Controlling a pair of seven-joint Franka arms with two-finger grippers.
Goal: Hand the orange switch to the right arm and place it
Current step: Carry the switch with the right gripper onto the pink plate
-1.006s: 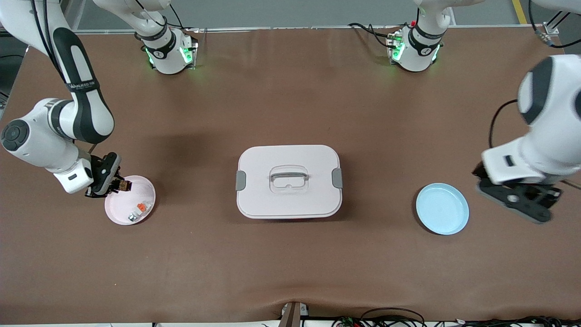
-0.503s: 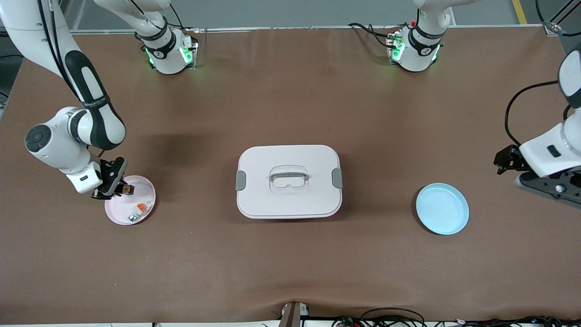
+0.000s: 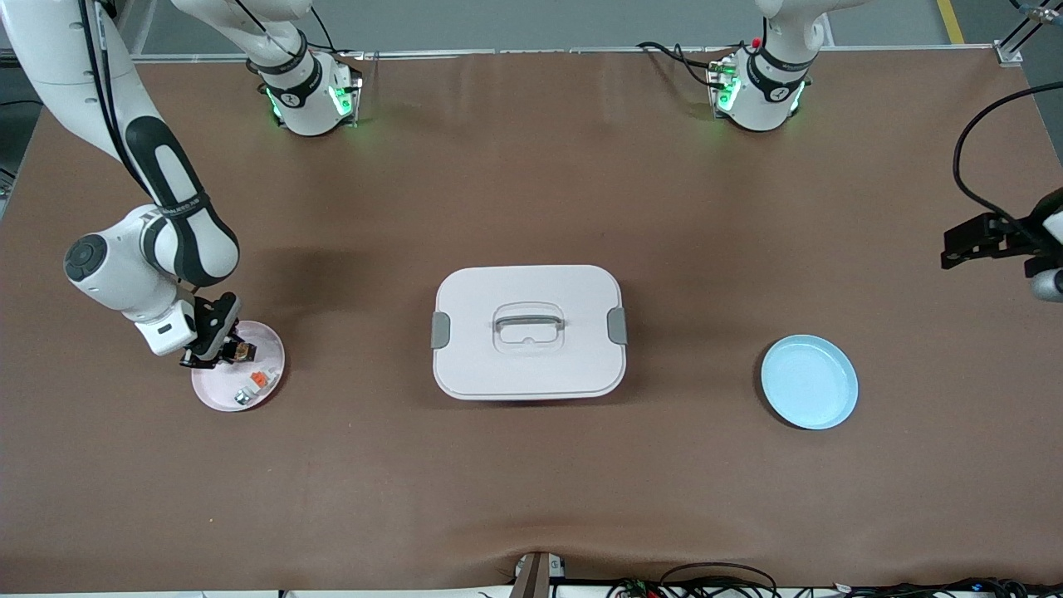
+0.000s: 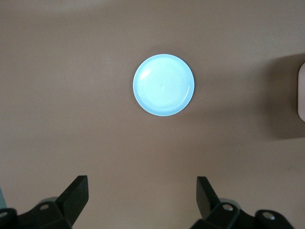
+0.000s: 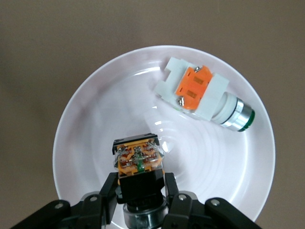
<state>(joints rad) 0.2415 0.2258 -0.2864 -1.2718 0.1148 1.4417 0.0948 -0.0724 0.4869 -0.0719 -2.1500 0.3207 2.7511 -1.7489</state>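
You see the right gripper (image 5: 141, 193) over the round pink plate (image 3: 208, 389), fingers clamped on the small black orange-faced switch (image 5: 138, 162); a white orange-capped part (image 3: 252, 385) lies on that plate. Beside it sits the lidded white box (image 3: 529, 331), then the round blue plate (image 3: 809, 381). The left gripper (image 4: 142, 195) rises above the table, away from the blue plate, fingers apart.

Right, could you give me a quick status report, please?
Right gripper shut on orange switch over pink plate. Left gripper open, moving up and away above table. Second switch lies on plate.
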